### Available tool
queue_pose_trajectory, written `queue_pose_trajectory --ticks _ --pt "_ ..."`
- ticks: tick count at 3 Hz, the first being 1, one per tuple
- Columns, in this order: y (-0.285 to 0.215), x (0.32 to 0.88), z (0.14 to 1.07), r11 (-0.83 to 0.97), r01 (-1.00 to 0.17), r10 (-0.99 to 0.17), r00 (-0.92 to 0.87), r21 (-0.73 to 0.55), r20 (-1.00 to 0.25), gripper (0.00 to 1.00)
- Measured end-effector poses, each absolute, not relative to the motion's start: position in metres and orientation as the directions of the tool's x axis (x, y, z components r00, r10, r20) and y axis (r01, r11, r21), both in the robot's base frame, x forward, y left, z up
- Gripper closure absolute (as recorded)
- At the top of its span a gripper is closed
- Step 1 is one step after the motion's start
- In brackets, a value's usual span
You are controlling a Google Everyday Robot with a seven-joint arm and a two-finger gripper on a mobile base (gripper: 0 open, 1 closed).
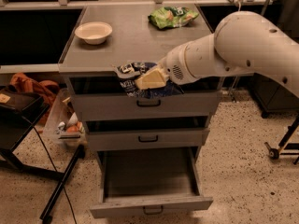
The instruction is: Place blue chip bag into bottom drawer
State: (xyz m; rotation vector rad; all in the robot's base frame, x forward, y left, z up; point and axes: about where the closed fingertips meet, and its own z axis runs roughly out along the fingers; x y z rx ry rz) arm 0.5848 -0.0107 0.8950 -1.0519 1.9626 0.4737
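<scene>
My gripper (148, 80) is shut on the blue chip bag (135, 80), a crumpled dark blue foil bag with white markings. I hold it in the air just past the front edge of the cabinet top, in front of the top drawer. The white arm comes in from the upper right. The bottom drawer (149, 203) is pulled open below, directly under the bag, and its grey inside shows nothing in it. The two shallower drawers above it are partly open.
A white bowl (93, 31) stands at the back left of the cabinet top (131, 41). A green chip bag (173, 17) lies at the back right. A dark stand and clutter (32, 120) sit on the floor to the left.
</scene>
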Motion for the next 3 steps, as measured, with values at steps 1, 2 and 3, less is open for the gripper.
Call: queue_pose_trajectory --ticks 1,2,3 --pt "-0.004 0.581 0.876 0.535 -0.843 -0.515 -0.279 -0.050 -0.810 1.00" --pt "0.003 0.569 0.824 0.493 -0.870 -0.528 -0.282 -0.019 -0.801 1.00" --pt "0.005 0.536 0.715 0.474 -0.879 -0.554 -0.352 0.062 -0.754 1.00"
